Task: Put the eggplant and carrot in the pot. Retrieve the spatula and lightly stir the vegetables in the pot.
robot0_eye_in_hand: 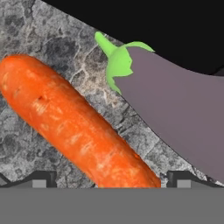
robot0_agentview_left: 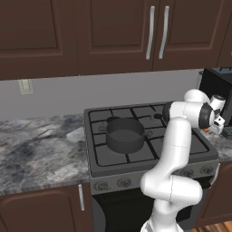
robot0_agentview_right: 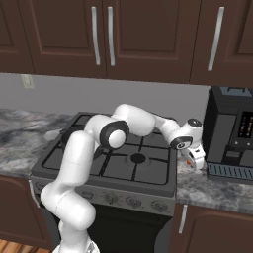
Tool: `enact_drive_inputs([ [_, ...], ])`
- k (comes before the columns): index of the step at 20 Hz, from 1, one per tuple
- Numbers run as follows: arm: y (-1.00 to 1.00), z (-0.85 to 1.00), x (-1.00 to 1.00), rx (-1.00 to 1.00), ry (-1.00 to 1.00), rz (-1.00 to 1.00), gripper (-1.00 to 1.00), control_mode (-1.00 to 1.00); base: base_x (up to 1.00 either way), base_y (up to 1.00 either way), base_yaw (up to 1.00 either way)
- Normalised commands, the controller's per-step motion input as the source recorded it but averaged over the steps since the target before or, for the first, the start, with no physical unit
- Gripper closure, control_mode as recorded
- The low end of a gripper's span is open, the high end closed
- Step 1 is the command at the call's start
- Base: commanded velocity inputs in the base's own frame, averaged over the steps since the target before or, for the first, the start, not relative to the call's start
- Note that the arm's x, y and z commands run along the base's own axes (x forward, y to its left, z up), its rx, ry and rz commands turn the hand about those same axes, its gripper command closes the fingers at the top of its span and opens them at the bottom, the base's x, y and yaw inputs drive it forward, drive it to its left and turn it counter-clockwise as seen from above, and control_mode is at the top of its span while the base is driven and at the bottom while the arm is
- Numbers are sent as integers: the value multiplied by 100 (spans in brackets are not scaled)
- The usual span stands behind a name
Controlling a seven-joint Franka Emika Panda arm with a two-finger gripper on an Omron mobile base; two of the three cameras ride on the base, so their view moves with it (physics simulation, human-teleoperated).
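So far nothing is in the pot [robot0_agentview_left: 125,134]. It sits on the stove [robot0_agentview_left: 102,158], on a front burner toward the left side, and it looks empty inside.

The arm reaches over to the counter [robot0_agentview_right: 207,190] on the right of the stove, next to a black machine [robot0_agentview_right: 231,133]. The gripper [robot0_agentview_right: 196,159] points down there, low over the counter. In the left base view a little bit of orange peeks out just beside the hand.

From the hand view, the carrot [robot0_eye_in_hand: 74,122] lies flat on the counter right under the gripper. It runs slanted, and one end goes down between the two finger tips. The eggplant [robot0_eye_in_hand: 175,109] lies near it, with its green stem end [robot0_eye_in_hand: 118,65] close to the carrot. A strip of counter shows between them, so they seem to be apart.

The jaws are wide open. They hold nothing yet.

So I think the job is only at the start. The carrot looks like the first thing to grab. After that it has to go in the pot, and then the eggplant too. I cannot see a spatula anywhere. It still has to be found, picked up, and used to stir the vegetables a little.
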Motion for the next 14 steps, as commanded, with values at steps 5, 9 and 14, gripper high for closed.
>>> enact_drive_inputs([
  [5, 2, 0, 0, 0, 0, 4, 100, -100, 0, 0, 0],
  [9, 0, 0, 0, 0, 0, 3, 100, -100, 0, 0, 0],
  [14, 5, 6, -20, 0, 0, 2, 100, -100, 0, 0, 0],
])
